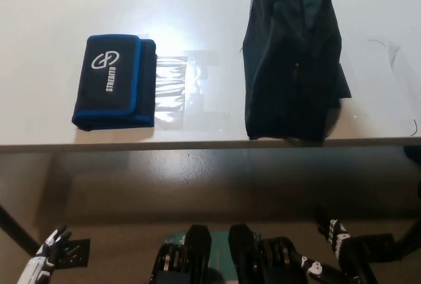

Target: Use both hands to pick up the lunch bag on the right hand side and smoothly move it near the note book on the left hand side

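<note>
Fingers [58, 236] below slouchy fabric lunch bag [293, 60]

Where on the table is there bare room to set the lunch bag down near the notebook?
Bare table lies left of and behind the notebook, and in the glare-lit strip between it and the lunch bag. That strip is the tighter patch. Another bare patch lies right of the bag.

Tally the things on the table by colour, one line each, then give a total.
Black with blue trim: 1, the note book on the left.
Plain dark: 1, the lunch bag on the right.
Total: 2 on the table.
</note>
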`<action>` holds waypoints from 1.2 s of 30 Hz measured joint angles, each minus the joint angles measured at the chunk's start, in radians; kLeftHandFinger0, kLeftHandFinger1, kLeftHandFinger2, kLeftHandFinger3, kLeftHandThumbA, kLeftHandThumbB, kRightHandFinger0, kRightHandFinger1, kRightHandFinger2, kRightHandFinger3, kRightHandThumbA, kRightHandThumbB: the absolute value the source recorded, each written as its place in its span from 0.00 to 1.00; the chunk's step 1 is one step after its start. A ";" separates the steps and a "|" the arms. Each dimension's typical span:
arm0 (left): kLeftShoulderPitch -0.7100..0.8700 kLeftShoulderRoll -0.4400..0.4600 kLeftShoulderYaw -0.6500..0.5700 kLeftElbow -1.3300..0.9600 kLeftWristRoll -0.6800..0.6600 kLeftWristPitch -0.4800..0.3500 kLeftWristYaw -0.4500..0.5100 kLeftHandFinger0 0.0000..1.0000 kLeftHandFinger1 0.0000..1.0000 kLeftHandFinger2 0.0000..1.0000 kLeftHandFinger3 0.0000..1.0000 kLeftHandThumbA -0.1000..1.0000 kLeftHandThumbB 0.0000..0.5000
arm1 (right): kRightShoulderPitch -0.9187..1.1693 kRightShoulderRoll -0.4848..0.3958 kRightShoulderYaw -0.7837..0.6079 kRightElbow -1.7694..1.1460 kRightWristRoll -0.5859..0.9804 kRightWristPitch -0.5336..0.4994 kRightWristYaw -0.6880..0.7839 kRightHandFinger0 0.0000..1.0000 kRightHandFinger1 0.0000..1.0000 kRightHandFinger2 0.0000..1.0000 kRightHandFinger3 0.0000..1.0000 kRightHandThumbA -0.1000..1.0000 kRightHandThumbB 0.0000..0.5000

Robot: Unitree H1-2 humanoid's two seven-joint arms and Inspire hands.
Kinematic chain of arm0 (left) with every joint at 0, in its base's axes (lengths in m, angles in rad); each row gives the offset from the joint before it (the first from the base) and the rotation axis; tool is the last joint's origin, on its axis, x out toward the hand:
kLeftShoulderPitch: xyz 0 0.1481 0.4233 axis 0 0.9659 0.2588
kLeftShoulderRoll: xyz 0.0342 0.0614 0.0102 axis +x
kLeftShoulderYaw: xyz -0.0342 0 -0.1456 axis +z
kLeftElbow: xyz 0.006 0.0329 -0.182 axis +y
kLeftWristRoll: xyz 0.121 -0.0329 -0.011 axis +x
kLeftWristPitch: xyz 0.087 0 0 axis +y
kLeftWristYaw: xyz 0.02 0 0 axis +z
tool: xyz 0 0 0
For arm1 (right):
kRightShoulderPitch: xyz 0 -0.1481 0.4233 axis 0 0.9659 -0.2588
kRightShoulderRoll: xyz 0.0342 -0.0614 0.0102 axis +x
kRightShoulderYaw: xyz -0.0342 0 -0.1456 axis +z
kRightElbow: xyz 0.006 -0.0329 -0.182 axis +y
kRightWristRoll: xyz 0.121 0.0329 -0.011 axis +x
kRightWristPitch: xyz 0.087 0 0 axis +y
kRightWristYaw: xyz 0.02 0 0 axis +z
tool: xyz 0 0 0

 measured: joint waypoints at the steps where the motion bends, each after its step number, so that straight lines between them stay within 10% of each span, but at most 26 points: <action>1: 0.002 0.003 -0.002 -0.010 0.000 -0.003 -0.004 1.00 1.00 1.00 1.00 1.00 0.61 | 0.004 -0.002 0.000 -0.012 0.000 -0.005 0.001 1.00 1.00 1.00 1.00 0.90 0.41; 13: 0.044 0.035 -0.031 -0.356 -0.031 -0.012 -0.071 0.96 0.95 0.97 1.00 1.00 0.53 | 0.071 -0.016 -0.066 -0.263 0.011 -0.075 -0.003 0.89 0.90 0.96 1.00 0.90 0.19; 25: -0.110 -0.021 -0.030 -0.586 -0.066 0.061 -0.086 0.85 0.87 0.88 1.00 1.00 0.43 | 0.015 0.000 -0.157 -0.420 0.019 -0.077 -0.034 1.00 1.00 1.00 1.00 0.90 0.25; 36: -0.384 -0.124 -0.039 -0.503 -0.005 0.178 -0.081 1.00 1.00 1.00 1.00 1.00 0.49 | -0.165 -0.012 -0.217 -0.397 0.060 -0.019 -0.046 1.00 1.00 1.00 1.00 0.98 0.38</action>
